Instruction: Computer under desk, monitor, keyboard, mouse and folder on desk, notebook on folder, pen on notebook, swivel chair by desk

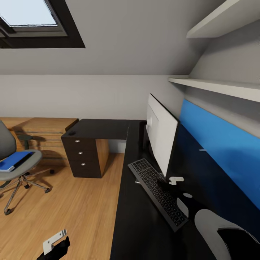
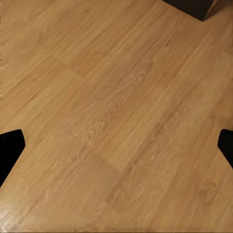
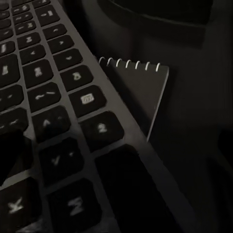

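Surveying from the head view: the monitor (image 1: 161, 139) stands on the surface (image 1: 139, 224) with the keyboard (image 1: 157, 191) just beside it, so those steps look done. What looks like the mouse lies on the far desk section, above the drawers. The folder (image 1: 14, 160) rests on the chair (image 1: 16, 164), well apart from the left end effector (image 1: 56, 245), so mouse, folder, stacking and chair placement remain.

Left wrist view: bare floor (image 2: 116, 116) beneath the left end effector (image 2: 116, 150); its fingertips (image 2: 9, 148) sit wide apart, holding nothing.

Right wrist view: it adds a spiral notebook (image 3: 141, 92) touching the keyboard's edge, unclear in the head view. Whether the right end effector is open, I cannot tell.
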`<state>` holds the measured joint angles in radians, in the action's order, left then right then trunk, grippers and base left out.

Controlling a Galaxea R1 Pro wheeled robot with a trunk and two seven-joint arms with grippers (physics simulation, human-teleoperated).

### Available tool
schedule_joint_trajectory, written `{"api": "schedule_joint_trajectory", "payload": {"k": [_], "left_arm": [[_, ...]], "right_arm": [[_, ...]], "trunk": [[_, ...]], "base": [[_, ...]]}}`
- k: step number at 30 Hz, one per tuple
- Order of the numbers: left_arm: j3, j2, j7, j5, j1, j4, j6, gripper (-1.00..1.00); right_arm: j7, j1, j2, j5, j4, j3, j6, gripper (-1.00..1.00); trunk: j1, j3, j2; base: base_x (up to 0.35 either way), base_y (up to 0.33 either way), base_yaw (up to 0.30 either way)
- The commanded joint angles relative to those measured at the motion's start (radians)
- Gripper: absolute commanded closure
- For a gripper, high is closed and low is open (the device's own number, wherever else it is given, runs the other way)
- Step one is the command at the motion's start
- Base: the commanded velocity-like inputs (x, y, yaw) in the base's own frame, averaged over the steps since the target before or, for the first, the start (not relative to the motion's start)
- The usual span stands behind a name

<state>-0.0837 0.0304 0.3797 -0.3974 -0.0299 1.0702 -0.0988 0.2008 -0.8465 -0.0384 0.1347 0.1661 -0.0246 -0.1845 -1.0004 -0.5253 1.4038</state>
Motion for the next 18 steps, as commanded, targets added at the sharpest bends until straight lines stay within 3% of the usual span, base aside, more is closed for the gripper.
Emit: {"api": "schedule_joint_trajectory", "payload": {"k": [1, 18], "left_arm": [[0.001, 0.000, 0.004, -0.005, 0.000, 0.001, -0.005, -1.00], [0.001, 0.000, 0.004, -0.003, -0.001, -0.002, -0.004, -1.00]], "right_arm": [[0.005, 0.000, 0.000, 0.008, -0.027, -0.016, -0.003, -1.00], [0.003, 0.000, -0.001, 0.008, -0.027, -0.015, -0.003, -1.00]], "trunk": [[0.000, -0.001, 0.001], [0.000, -0.001, 0.001]], "base": [[-0.263, 0.000, 0.000], [-0.231, 0.000, 0.000]]}}
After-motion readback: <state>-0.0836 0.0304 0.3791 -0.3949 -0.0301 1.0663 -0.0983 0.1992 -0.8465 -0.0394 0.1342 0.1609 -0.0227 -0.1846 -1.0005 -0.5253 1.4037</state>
